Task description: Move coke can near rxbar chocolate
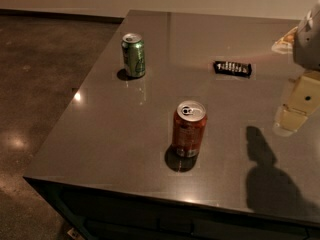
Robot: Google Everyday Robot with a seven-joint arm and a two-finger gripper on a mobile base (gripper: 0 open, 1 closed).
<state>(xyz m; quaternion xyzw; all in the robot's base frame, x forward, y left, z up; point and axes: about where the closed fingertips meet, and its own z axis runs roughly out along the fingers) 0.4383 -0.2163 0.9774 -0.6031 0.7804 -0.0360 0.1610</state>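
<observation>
The coke can (189,129), reddish-orange with a silver top and pull tab, stands upright near the front middle of the dark table (100,129). The rxbar chocolate (232,68), a flat black wrapper with pale lettering, lies farther back and to the right of the can. My gripper (292,115) hangs at the right edge of the view, to the right of the can and of the bar, above the table. It touches neither one.
A green can (133,55) stands upright at the back left of the table. The table's front edge and left edge drop to a dark floor (35,84). The arm's shadow (267,176) falls on the front right of the table.
</observation>
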